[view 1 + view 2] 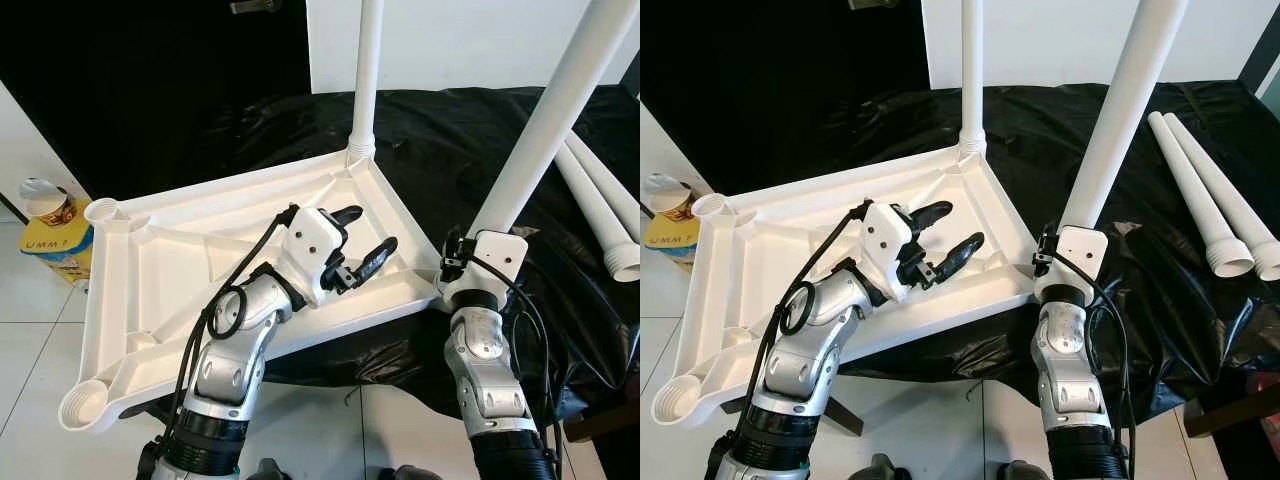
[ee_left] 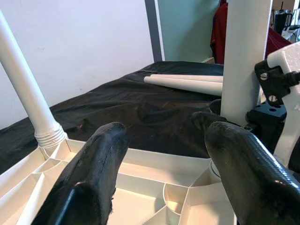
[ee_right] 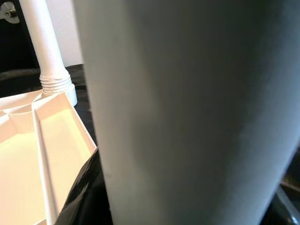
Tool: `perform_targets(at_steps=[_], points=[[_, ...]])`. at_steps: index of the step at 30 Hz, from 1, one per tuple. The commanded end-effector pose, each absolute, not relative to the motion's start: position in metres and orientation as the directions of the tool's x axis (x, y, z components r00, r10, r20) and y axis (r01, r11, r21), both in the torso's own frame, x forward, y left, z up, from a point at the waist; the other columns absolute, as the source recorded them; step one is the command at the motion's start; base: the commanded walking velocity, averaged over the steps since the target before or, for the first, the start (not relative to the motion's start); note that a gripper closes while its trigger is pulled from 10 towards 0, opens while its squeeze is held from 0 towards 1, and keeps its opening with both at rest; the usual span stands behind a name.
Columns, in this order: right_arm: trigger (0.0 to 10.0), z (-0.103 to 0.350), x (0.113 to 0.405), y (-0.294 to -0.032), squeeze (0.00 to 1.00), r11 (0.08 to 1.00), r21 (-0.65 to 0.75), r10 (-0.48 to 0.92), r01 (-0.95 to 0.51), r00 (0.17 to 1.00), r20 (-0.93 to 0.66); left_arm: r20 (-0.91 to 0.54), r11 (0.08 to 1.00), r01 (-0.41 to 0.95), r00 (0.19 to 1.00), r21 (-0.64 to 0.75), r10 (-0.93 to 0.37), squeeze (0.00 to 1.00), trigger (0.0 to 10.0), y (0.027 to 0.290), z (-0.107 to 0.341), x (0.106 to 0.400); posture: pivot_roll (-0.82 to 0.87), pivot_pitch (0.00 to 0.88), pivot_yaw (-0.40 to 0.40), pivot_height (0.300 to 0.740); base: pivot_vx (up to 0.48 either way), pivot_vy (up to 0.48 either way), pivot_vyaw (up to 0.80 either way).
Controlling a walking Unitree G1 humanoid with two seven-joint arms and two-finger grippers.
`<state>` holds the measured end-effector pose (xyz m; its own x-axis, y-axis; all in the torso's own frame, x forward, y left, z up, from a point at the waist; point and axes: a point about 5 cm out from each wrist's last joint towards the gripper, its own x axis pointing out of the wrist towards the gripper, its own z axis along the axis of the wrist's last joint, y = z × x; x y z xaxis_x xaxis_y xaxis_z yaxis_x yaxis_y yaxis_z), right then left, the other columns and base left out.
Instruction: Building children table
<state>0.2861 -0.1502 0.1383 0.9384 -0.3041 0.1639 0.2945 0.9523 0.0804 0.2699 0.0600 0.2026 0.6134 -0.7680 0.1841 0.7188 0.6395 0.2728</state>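
I see the white tabletop (image 1: pixel 170 260) lying upside down, its near corner sticking out past the black sheet (image 1: pixel 450 150) over the tiled floor (image 1: pixel 40 340). Two legs stand in corner sockets: the far leg (image 1: pixel 366 70) and the near leg (image 1: pixel 545 120). Two loose legs (image 1: pixel 1200 190) lie on the sheet, side by side. Two sockets (image 1: pixel 88 400) are empty. My left gripper (image 1: pixel 360 243) hovers wide open over the ribbed underside, holding nothing. My right gripper (image 1: pixel 470 262) sits at the near leg's base; whether it grips, I cannot tell.

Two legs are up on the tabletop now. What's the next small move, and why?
Probably keep the right gripper twisting its leg into the corner socket: that leg leans, while the far leg stands straight. The open left gripper could press down on the tabletop to steady it.
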Motion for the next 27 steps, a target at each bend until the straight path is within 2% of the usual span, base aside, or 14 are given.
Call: perform_targets(at_steps=[1,9,18,23,27], points=[[10.0,0.112,0.280,-0.146,0.00,0.941,0.080,-0.330,0.327,0.943,0.027,0.214,0.692,0.669,0.659,0.271,-0.721,0.00,10.0,0.062,0.205,0.270,0.02,0.060,0.016,0.740,0.000,0.000,0.00],[10.0,0.106,0.278,-0.152,0.00,0.911,0.117,-0.395,0.396,0.918,-0.033,0.216,0.691,0.670,0.657,0.272,-0.723,0.00,10.0,0.062,0.204,0.270,0.02,0.055,0.018,0.740,0.000,0.000,0.00],[10.0,0.109,0.278,-0.166,0.00,0.879,0.100,-0.467,0.466,0.884,-0.012,0.218,0.688,0.671,0.654,0.276,-0.725,0.00,10.0,0.061,0.204,0.270,0.01,0.050,0.018,0.740,0.000,0.000,0.00],[10.0,0.110,0.278,-0.164,0.00,0.891,0.091,-0.448,0.446,0.894,0.001,0.221,0.688,0.671,0.652,0.276,-0.725,0.00,10.0,0.060,0.205,0.271,0.01,0.053,0.020,0.740,0.000,0.000,0.00],[10.0,0.123,0.278,-0.161,0.00,0.942,0.101,-0.331,0.321,0.938,0.101,0.224,0.687,0.673,0.650,0.275,-0.726,0.00,10.0,0.059,0.205,0.270,0.01,0.056,0.022,0.740,0.000,0.000,0.00]])
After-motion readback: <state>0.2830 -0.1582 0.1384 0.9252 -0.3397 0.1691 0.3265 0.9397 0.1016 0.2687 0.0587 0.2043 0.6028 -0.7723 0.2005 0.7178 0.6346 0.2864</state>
